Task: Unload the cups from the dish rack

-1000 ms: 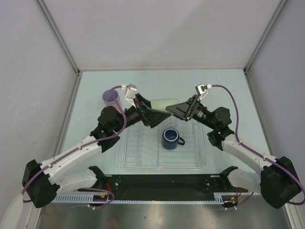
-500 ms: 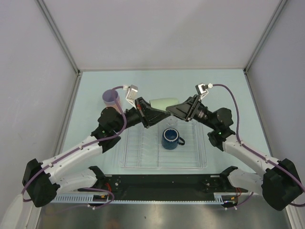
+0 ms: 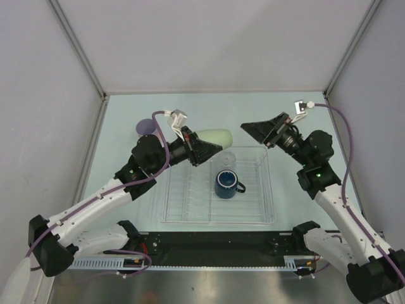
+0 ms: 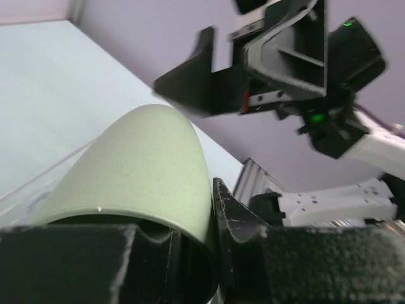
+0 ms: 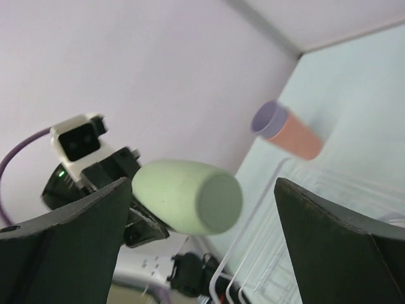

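bright even light, faint shadows — right wrist view soft, green cup (image 5: 190, 196) blurred

A pale blue-green table (image 3: 209, 107) spreads between grey walls. A clear plastic rack (image 3: 190, 196) lies flat on it, near the front and roughly centred, its edges square to the table's own. Beyond the rack's far left corner and apart from it, a salmon-pink cup (image 3: 147, 128) showing lavender at its mouth stands upright on the bare surface. A black rail (image 3: 215, 244) runs along the near edge.
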`<state>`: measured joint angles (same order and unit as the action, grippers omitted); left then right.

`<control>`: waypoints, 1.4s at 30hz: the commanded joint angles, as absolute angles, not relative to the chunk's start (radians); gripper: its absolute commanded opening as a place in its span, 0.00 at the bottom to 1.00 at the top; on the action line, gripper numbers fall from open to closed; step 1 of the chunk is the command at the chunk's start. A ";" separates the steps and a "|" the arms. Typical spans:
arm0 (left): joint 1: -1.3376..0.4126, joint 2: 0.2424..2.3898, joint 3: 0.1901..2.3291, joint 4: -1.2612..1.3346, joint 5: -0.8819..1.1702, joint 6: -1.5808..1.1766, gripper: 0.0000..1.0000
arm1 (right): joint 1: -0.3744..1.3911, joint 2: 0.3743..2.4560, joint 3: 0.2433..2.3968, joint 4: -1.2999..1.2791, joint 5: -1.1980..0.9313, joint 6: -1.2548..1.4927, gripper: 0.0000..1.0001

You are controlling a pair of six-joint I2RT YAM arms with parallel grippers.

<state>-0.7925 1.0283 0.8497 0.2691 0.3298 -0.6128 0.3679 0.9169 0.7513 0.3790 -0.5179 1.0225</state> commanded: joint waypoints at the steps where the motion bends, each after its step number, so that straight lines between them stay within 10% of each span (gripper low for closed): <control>1: -0.769 0.994 1.014 0.010 0.140 -0.454 0.00 | 0.307 0.854 0.886 -0.029 -0.362 0.789 1.00; 18: -0.450 1.658 1.923 -1.122 -0.557 -0.391 0.00 | 0.311 0.920 0.985 -0.442 -0.054 0.612 0.99; 42: -0.268 1.735 1.770 -0.971 -0.330 -0.379 0.00 | 0.333 0.983 0.931 -0.400 -0.061 0.632 0.98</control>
